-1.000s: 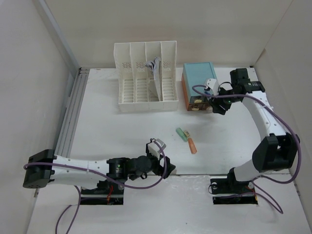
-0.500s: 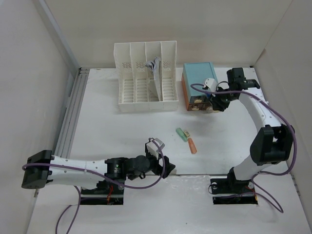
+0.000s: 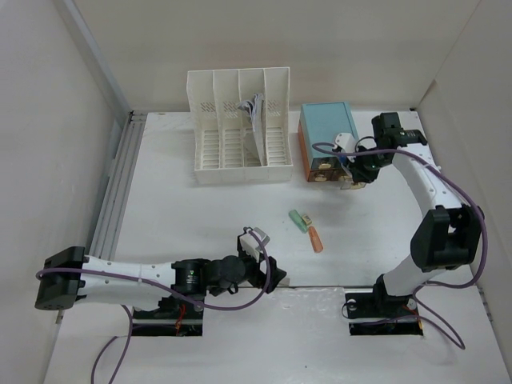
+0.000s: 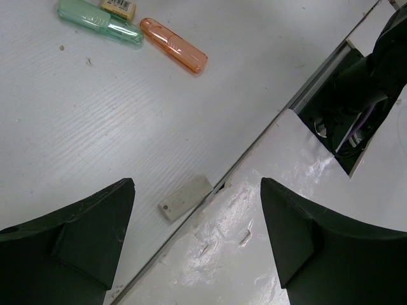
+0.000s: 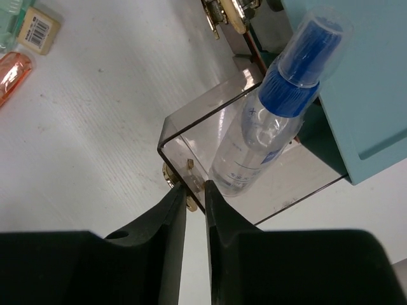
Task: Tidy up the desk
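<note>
Across the whole floor of the white enclosure lies the desk, rigid, matte and fixed, so it is nothing to lift; the tidying most likely falls on the small things it carries. At its far side stand the rack and the teal box, and mid-desk lie a green pen, an orange pen and an eraser, all probably light, hard and slick, best pinched across their short width. The right jaws stand narrow, pinching the front wall of a clear drawer beside its brass knob; that wall looks stiff but thin and smooth, so a slip is possible, and the bottle lying inside could roll. The left jaws gape wide and empty above the desk's near seam. Only the right wrist view shows the bottle and the pinch, which the top view hides under the arm; the left wrist view and the top view both show a small pale block at the seam; only the top view shows the papers in the rack and both arms
</note>
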`<state>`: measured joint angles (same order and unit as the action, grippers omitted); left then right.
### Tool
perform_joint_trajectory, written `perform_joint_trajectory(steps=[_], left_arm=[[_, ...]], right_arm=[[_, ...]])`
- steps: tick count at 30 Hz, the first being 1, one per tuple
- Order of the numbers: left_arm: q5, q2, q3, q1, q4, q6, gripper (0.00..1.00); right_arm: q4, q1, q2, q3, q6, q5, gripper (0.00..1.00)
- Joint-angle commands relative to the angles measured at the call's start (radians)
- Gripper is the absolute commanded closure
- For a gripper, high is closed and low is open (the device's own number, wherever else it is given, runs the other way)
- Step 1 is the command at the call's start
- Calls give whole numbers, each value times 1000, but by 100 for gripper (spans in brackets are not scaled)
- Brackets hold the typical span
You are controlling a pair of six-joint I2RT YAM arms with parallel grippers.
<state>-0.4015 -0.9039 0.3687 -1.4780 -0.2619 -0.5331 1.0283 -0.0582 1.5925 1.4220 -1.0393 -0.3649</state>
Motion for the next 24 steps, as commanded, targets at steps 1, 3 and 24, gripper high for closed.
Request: perform_joint_trajectory(steps=[1,3,24], left_arm=[[-14,23,-8,-4,-13,-7,22],[-14,23,-8,-4,-13,-7,22],[-14,-4,10,-4,-22,12,22]], right_arm=[[108,8,-34,23,-11,15,79],[119,-3,-51,2,-11,24,82],[118,-32,-140,-66,22,23,72]])
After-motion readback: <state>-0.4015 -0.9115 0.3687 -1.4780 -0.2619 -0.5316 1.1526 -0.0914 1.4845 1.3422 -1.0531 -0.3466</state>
